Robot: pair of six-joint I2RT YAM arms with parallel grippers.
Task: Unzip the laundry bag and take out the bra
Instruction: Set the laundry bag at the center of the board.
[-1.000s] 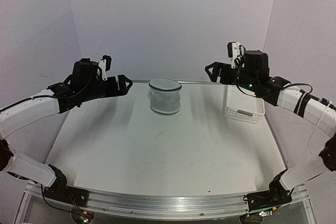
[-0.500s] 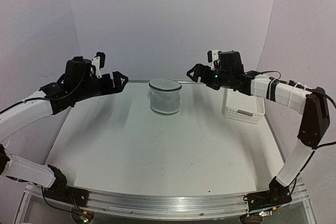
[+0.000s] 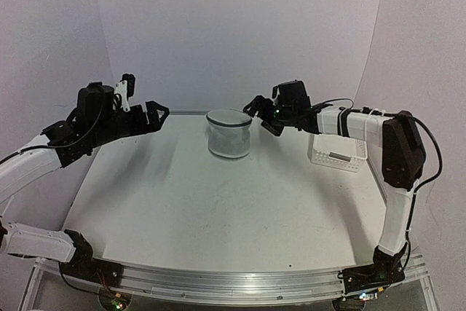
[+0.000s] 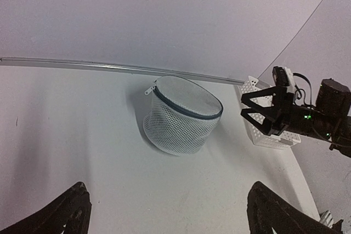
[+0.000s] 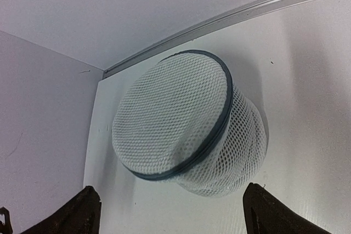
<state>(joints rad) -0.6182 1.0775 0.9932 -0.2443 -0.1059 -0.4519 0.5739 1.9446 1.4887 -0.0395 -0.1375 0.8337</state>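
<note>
1. Standing upright at the far middle of the table [image 3: 218,209] is the laundry bag [image 3: 229,136]. It is a small round tub of white mesh with a dark ring around its top.
2. Its round lid lies flat on top and looks shut all the way round. In the left wrist view, a little white zip pull [image 4: 149,90] sticks out from the rim on the bag's left side.
3. What is inside the bag cannot be made out through the mesh.
4. The right gripper [image 3: 259,116] is up in the air just beside the bag, on its right, near the top rim. Its two fingers are spread wide apart. They hold nothing and do not touch the bag.
5. In the right wrist view, the bag fills the middle of the picture. The black fingertips [image 5: 82,212] show only in the bottom corners, one on each side.
6. The left gripper [image 3: 157,113] is up in the air to the left of the bag, farther from it than the right one. Its fingers are spread wide too, with nothing between them.
7. A white basket [image 3: 337,152] with slots in its sides sits on the table at the far right, apart from the bag. The right arm reaches across above it.
</note>
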